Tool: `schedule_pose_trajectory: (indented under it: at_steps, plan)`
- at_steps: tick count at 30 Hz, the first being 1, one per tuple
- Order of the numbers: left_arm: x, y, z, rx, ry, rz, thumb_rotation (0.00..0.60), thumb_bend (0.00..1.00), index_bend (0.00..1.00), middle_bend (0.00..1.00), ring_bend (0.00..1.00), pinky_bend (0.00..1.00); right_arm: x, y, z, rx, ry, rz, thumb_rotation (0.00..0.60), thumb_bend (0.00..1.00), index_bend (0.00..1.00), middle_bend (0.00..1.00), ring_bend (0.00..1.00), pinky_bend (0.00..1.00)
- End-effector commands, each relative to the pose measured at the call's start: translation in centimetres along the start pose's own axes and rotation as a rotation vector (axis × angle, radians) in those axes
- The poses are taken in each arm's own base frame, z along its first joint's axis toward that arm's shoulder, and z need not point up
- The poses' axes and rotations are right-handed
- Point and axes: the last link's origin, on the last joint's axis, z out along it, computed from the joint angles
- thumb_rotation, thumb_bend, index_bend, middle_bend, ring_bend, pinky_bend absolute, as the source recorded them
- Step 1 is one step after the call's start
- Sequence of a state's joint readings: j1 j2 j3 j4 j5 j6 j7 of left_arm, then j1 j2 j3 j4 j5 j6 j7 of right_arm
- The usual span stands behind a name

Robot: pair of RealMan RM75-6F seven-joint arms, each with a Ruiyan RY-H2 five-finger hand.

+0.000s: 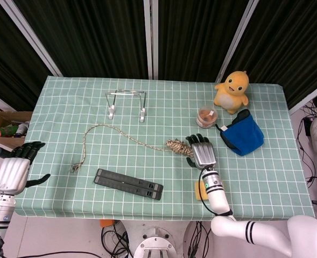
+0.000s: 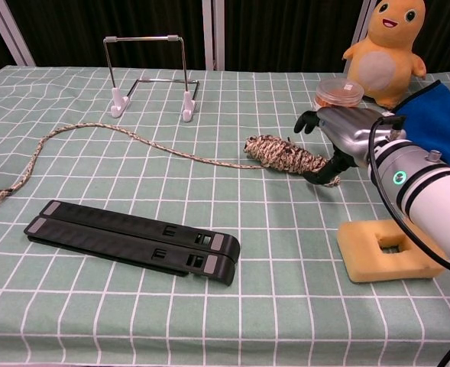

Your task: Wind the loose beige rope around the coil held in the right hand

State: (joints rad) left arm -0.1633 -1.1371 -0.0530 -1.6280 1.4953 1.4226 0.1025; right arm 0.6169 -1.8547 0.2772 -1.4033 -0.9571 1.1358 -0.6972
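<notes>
right hand (image 2: 339, 138) sits over the right end of the rope coil (image 2: 286, 155), palm down, fingers apart and slightly curled, thumb tip down at the coil's end, touching or nearly so. not gripping it; coil lies flat on the table. in head view the right hand (image 1: 200, 152) covers the coil's right end, coil (image 1: 177, 146) pokes out to its left. white forearm with a green light runs back toward the robot.

loose beige rope (image 2: 118, 134) trails from the coil's left end across the checked green tablecloth (image 2: 270, 306), curves past the wire stand and bends down to a frayed end at the left edge; in head view the rope (image 1: 101, 129) loops and ends in a frayed tuft near the left front of the table.

yellow sponge with square hole (image 2: 389, 248) just in front of the right arm, partly hidden by it. small round jar (image 2: 338, 92) just behind the hand, yellow plush toy (image 2: 385, 46) behind that, blue cloth (image 2: 435, 115) to the right. black folded bar (image 2: 133, 241) lies in front of the rope, well apart from the coil. wire stand (image 2: 150, 76) at the back.

left hand (image 1: 13, 169) off the table's left edge, empty, fingers spread, well apart from the rope.
</notes>
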Motion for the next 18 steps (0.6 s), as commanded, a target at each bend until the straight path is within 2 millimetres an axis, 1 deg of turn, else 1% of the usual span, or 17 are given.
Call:
schedule_pose_trajectory:
  at_steps: [1, 3, 7, 13, 15, 18]
  plan:
    - [0.1, -0.09, 0.14, -0.007, 0.002, 0.004, 0.528, 0.14, 0.19, 0.18, 0.17, 0.24, -0.27, -0.27, 0.17, 0.004, -0.007, -0.01, 0.6, 0.29, 0.28, 0.23, 0.13, 0.27]
    - [0.18, -0.07, 0.22, -0.01, 0.006, 0.007, 0.529, 0.15, 0.19, 0.18, 0.17, 0.24, -0.42, -0.45, 0.3, 0.007, -0.017, -0.008, 0.6, 0.29, 0.28, 0.24, 0.13, 0.27]
    - [0.35, 0.0, 0.31, -0.015, 0.013, 0.009, 0.53, 0.15, 0.19, 0.18, 0.17, 0.24, -0.59, -0.7, 0.45, 0.011, -0.018, 0.011, 0.6, 0.3, 0.28, 0.29, 0.16, 0.29]
    - [0.25, 0.03, 0.36, -0.012, 0.006, 0.009, 0.535, 0.15, 0.19, 0.18, 0.17, 0.24, -0.92, -0.92, 0.83, 0.007, -0.022, 0.002, 0.6, 0.31, 0.29, 0.3, 0.18, 0.32]
    - [0.22, -0.02, 0.33, -0.01, 0.005, 0.01, 0.534, 0.15, 0.19, 0.18, 0.17, 0.24, -1.04, -0.97, 0.93, 0.008, -0.022, -0.002, 0.6, 0.31, 0.3, 0.31, 0.2, 0.35]
    - [0.21, -0.09, 0.33, -0.008, 0.005, 0.01, 0.533, 0.15, 0.19, 0.18, 0.17, 0.24, -1.12, -1.12, 1.04, 0.012, -0.022, 0.002, 0.6, 0.32, 0.31, 0.32, 0.23, 0.43]
